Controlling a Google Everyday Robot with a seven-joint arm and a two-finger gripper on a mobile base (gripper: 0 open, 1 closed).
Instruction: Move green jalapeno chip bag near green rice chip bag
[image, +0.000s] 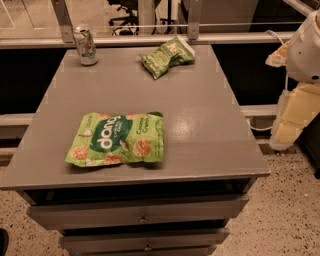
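Grey and smooth, the bench (200, 125) fills most of the camera view, with drawers (142, 212) stacked below its front edge and a speckled floor (290, 210) around it. Toward the far edge, a little right of centre, lies the green jalapeno chip bag (167, 56), a small, wrinkled olive-green packet with a pale label patch, turned at a slant to the bench edges. Well apart from it, near the front edge and left of centre, the green rice chip bag (117, 139) lies flat, bright lime with big white lettering and pictures of round orange-tan cakes. A bare stretch of bench top separates the two bags. In the far left corner a drink can (85, 46) stands upright, apart from both bags. The robot's arm (307, 50) shows at the right edge of the view, off the bench's right side: a white rounded part high up and pale yellowish blocks below it. The claw (289, 127) hangs there beside the bench, well away from either bag; it is fully open.
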